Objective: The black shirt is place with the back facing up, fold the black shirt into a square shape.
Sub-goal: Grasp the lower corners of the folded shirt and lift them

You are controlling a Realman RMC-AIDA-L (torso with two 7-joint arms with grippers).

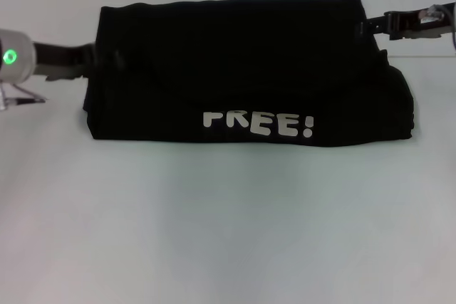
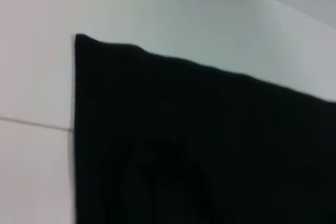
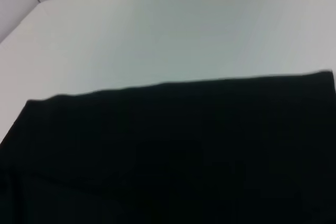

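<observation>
The black shirt (image 1: 242, 62) lies across the middle of the white table (image 1: 228, 233) as a wide folded band. An upper layer is drawn over a wider lower layer. White "FREE!" lettering (image 1: 258, 124) shows along its near edge. My left gripper (image 1: 107, 58) reaches in from the left and is open over the shirt's left side. My right gripper (image 1: 367, 28) reaches in from the right and is open at the upper right corner. The upper layer's far edge runs straight between them. The shirt fills the lower part of the left wrist view (image 2: 210, 145) and the right wrist view (image 3: 173, 150).
A seam in the table (image 1: 427, 53) runs in front of the right arm. Bare white table stretches in front of the shirt to the near edge and behind its far edge.
</observation>
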